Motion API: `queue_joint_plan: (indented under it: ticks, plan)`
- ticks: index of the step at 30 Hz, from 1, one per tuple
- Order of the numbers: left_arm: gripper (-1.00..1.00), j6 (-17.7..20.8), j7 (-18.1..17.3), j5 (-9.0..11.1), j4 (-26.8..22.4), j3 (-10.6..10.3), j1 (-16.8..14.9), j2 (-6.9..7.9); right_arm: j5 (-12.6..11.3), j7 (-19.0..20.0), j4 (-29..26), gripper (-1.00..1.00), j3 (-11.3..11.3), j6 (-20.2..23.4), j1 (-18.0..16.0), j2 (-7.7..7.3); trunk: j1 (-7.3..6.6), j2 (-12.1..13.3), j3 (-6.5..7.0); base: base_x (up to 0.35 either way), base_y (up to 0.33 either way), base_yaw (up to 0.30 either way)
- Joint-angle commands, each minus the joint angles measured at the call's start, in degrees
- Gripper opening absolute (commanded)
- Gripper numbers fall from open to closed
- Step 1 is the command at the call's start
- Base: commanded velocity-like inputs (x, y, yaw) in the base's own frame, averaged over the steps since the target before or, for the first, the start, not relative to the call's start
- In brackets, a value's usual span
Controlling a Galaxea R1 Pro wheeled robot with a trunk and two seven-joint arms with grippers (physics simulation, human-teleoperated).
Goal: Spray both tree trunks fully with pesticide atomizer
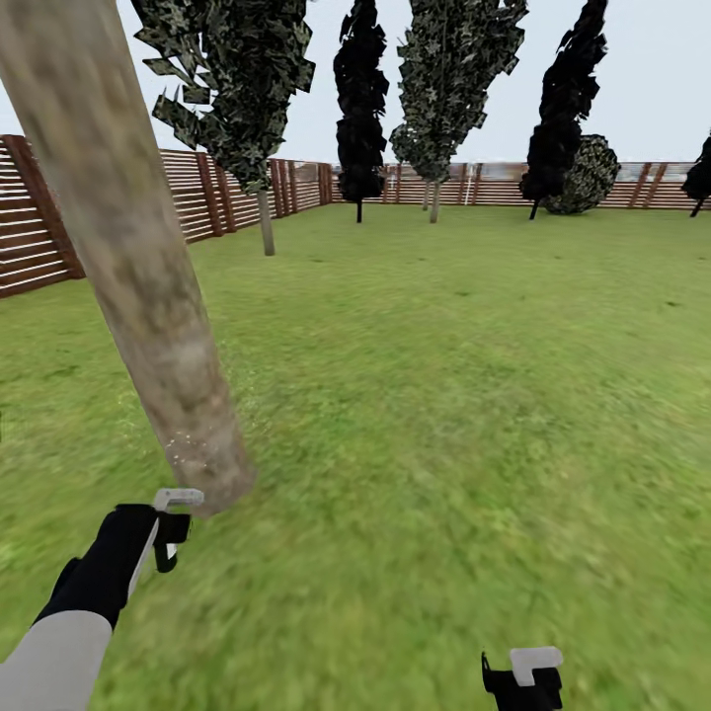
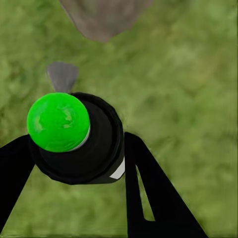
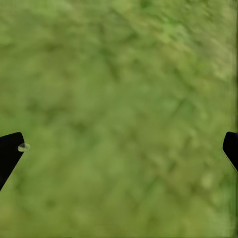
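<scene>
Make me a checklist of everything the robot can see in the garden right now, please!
Surface: blurry green lawn, no paving seen.
Job's things: thick pale beige mottled tree trunk close ahead, leaning in the head view; black round atomizer with a bright green knob held between the left jaws, its grey nozzle aimed toward the trunk base; a second pale-trunked tree farther back by the fence.
Clutter: nothing seen.
Grippers: left gripper shut on the atomizer beside the trunk base; right gripper open over bare grass.
Cables: nothing seen.
Surroundings: brown slatted wooden fence, near-black cone-shaped conifers, pale sky.
</scene>
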Motion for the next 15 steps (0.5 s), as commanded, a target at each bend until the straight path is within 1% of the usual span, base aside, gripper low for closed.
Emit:
queue_joint_plan:
  ticks: [1, 4, 5, 6, 7, 8, 10, 12, 13, 15]
  plan:
    - [-1.0, 0.17, -0.03, 0.23, -0.06, 0.18, 0.03, 0.33, 0.0, 0.0, 0.0, 1.0, 0.0, 0.0, 0.0, 0.0, 0.0, 0.0, 0.0, 0.177, -0.22, 0.187]
    - [-1.0, 0.22, -0.56, 0.43, 0.03, 0.47, 0.41, 4.16, 0.0, 0.0, 0.0, 1.0, 0.0, 0.0, 0.0, 0.0, 0.0, 0.0, 0.0, 0.184, -0.22, 0.257]
    - [-1.0, 0.2, -0.77, 0.46, 0.05, 0.46, 0.55, 4.59, 0.0, 0.0, 0.0, 1.0, -0.01, 0.0, 0.0, 0.0, 0.0, 0.0, 0.0, 0.194, -0.22, 0.276]
    - [-1.0, 0.16, -0.82, 0.53, 0.09, 0.41, 0.61, 4.54, 0.0, 0.0, 0.0, 1.0, -0.01, 0.0, 0.0, 0.0, 0.0, 0.0, 0.0, 0.2, -0.22, 0.277]
    - [-1.0, 0.1, -0.8, 0.56, 0.14, 0.23, 0.64, 4.27, 0.0, 0.0, 0.0, 1.0, -0.01, 0.0, 0.0, 0.0, 0.0, 0.0, 0.0, 0.21, -0.215, 0.277]
    - [-1.0, 0.09, -0.79, 0.63, 0.03, 0.06, 0.39, 3.6, 0.0, 0.0, 0.0, 1.0, -0.01, 0.0, 0.0, 0.0, 0.0, 0.0, 0.0, 0.228, -0.197, 0.269]
    - [-1.0, 0.12, -0.78, 0.59, -0.13, -0.14, -0.06, 0.76, 0.0, 0.0, 0.0, 1.0, -0.01, 0.0, 0.0, 0.0, 0.0, 0.0, 0.0, 0.235, -0.187, 0.085]
    - [-1.0, 0.17, -0.78, 0.58, -0.75, -0.25, -0.43, -0.87, 0.0, 0.0, 0.0, 1.0, -0.01, 0.0, 0.0, 0.0, 0.0, 0.0, 0.0, 0.237, -0.184, 0.019]
    - [-1.0, 0.19, -0.78, 0.58, -1.15, -0.27, -0.8, -1.28, 0.0, 0.0, 0.0, 1.0, -0.01, 0.0, 0.0, 0.0, 0.0, 0.0, 0.0, 0.238, -0.184, 0.007]
    - [-1.0, 0.28, -0.84, 0.56, -1.61, 0.0, -1.31, -0.8, 0.0, 0.0, 0.0, 1.0, -0.01, 0.0, 0.0, 0.0, 0.0, 0.0, 0.0, 0.238, -0.184, 0.002]
